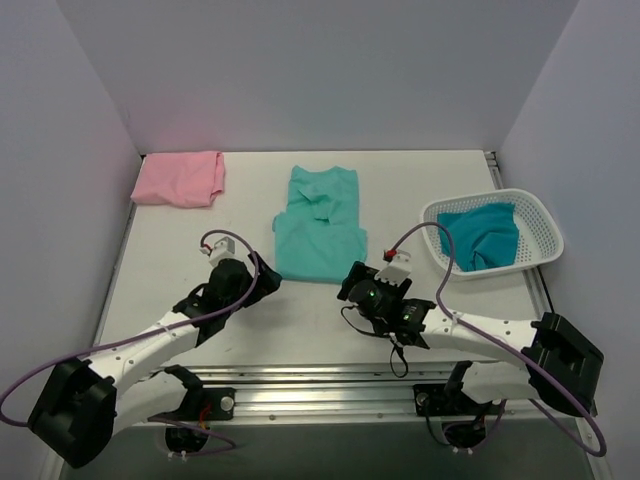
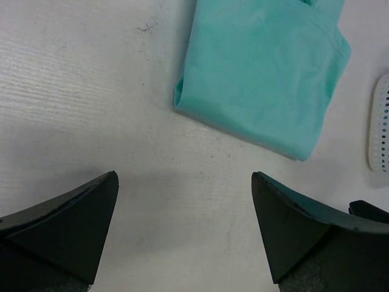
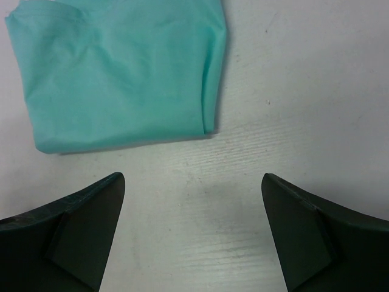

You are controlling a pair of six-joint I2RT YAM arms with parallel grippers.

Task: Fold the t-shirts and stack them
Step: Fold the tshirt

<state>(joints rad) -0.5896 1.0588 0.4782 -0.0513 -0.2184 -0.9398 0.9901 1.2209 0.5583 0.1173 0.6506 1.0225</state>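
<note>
A light mint-green t-shirt (image 1: 318, 225) lies partly folded at the table's middle, its near edge doubled over (image 2: 267, 73) (image 3: 121, 79). A pale pink t-shirt (image 1: 180, 179) lies folded at the far left. A darker teal t-shirt (image 1: 482, 236) sits crumpled in the basket. My left gripper (image 1: 262, 283) (image 2: 185, 201) hovers open just left of the mint shirt's near corner, nothing between its fingers. My right gripper (image 1: 352, 282) (image 3: 191, 204) stands open just right of that near edge, empty over bare table.
A white plastic mesh basket (image 1: 535, 215) stands at the right; its rim (image 2: 382, 121) shows in the left wrist view. Grey walls close in the table at the back and both sides. A metal rail (image 1: 320, 385) runs along the near edge.
</note>
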